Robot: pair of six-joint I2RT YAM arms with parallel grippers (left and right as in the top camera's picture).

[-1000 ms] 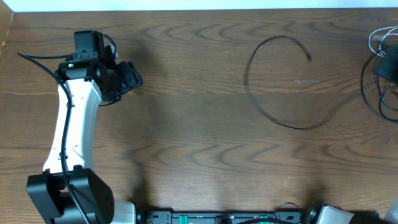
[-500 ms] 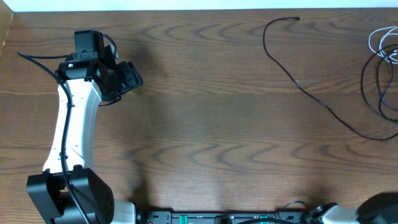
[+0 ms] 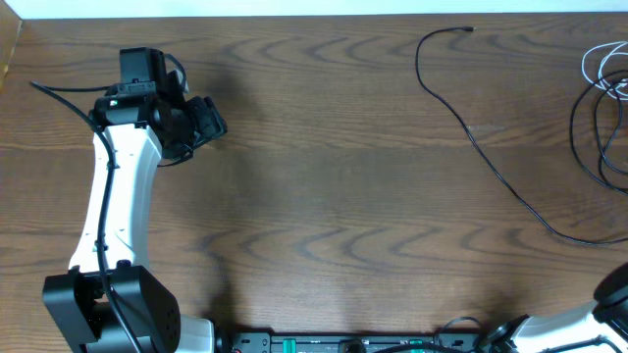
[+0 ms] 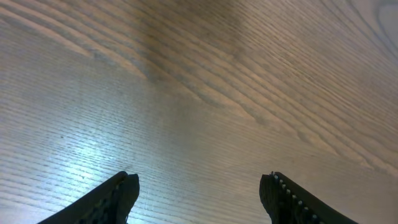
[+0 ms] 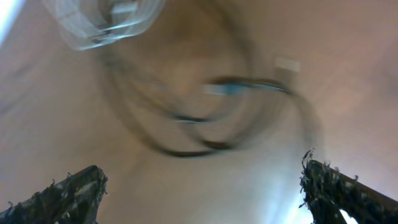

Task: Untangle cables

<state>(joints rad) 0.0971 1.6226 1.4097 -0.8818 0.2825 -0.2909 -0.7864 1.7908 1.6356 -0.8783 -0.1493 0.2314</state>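
Item one, the long black cable (image 3: pixel 491 162): it is lying alone on the table (image 3: pixel 314 196), running from its plug end (image 3: pixel 470 30) near the far edge, bowing toward the middle, then slanting down and right until it is leaving the overhead picture at the right border. Item two, the bundle of cables (image 3: pixel 601 118): it is sitting at that same border, with dark loops crossing one another, a white cable (image 3: pixel 592 61) curling at its top, and part of it cut off by the frame. Item three, your right gripper (image 5: pixel 200 171): its fingers are standing wide apart with nothing between them, hanging over dark loops that are probably that bundle. Item four, your left gripper (image 4: pixel 199 183): it is likewise spread and holding nothing, facing bare wood well apart from every cable, at the end of the left arm (image 3: pixel 123 206). Risks you are carrying: the strands are far thinner than the fingers, so a pinch may be catching two at once or none. Tugging a crossed loop may be tightening the snarl. Whether the long cable joins the bundle out of frame cannot be told, so pulling one may be dragging the other. Views: overhead is giving you the whole layout but only a corner of the right arm (image 3: pixel 616 292), not its fingers. The right wrist is showing those fingers and the loops beneath, yet so blurred that you cannot separate the strands. The left wrist is offering only wood grain.
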